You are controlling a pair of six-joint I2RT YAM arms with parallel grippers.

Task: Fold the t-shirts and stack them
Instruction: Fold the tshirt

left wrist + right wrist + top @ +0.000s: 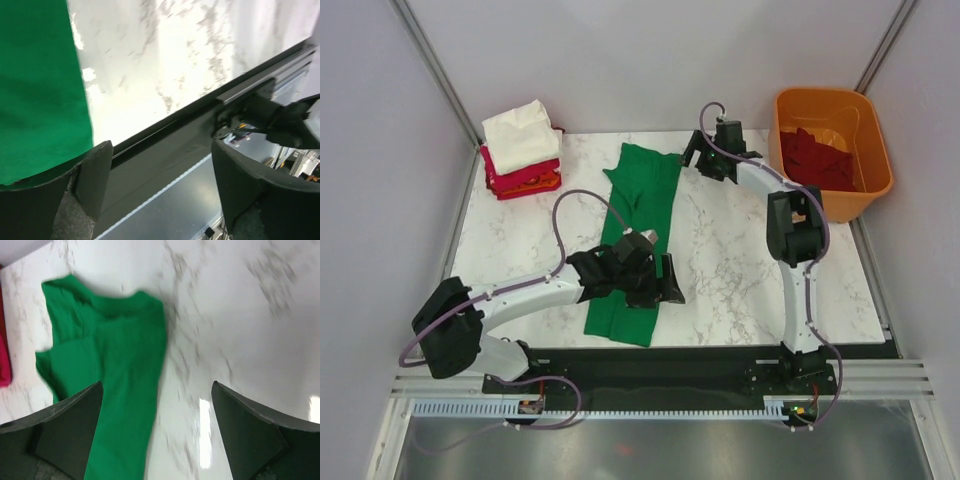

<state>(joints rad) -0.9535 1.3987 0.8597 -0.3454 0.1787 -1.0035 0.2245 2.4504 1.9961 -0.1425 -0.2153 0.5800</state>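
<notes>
While the top view is the clearest, both wrist views back it up: the green t-shirt lies as a long narrow strip down the middle of the table, sleeves tucked in. The left gripper sits at the strip's lower right edge, spread wide with nothing in it. The right gripper hangs just right of the strip's upper end, also wide apart and empty. Upper left of the frame there's a stack of folded shirts, cream-white on top of red and orange. Upper right, the orange tub holds dark maroon shirts.
</notes>
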